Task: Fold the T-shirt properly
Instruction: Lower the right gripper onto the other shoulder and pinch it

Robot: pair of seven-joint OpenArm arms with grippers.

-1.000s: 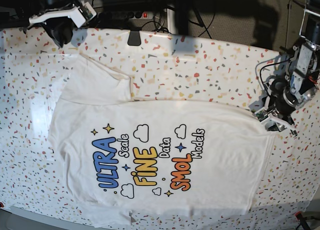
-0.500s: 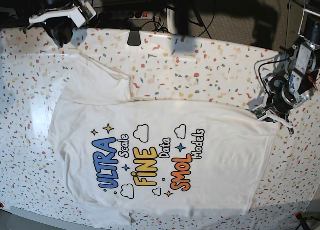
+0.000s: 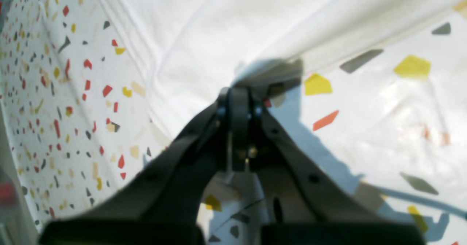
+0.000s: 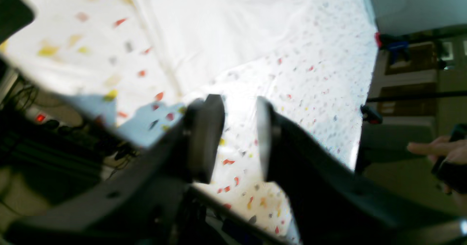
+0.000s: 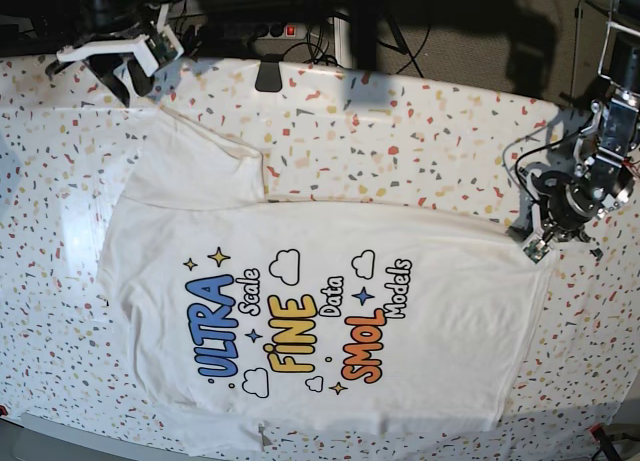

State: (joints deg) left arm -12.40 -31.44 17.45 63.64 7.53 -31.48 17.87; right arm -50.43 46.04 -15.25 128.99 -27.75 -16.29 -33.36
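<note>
The T-shirt [image 5: 330, 311] lies flat and print up on the speckled table cover [image 5: 400, 131], one sleeve spread toward the far left. At the shirt's right edge, my left gripper [image 5: 540, 243] is down on the cloth. In the left wrist view this gripper [image 3: 239, 92] is shut, with a raised fold of the T-shirt [image 3: 219, 26] pinched at its tips. My right gripper [image 5: 130, 73] hovers at the table's far left corner, just beyond the sleeve. It stands open [image 4: 237, 128] with nothing between its fingers, above the cover beside the white T-shirt [image 4: 219, 19].
A black clamp [image 5: 268, 76] sits on the table's far edge. A power strip [image 5: 270, 28] with a red light and cables lies behind it. A person's hand [image 4: 434, 150] shows off the table in the right wrist view.
My left gripper has shut on the shirt's right edge and shifted slightly. My right gripper has turned at the far left corner and its jaws have spread wider.
</note>
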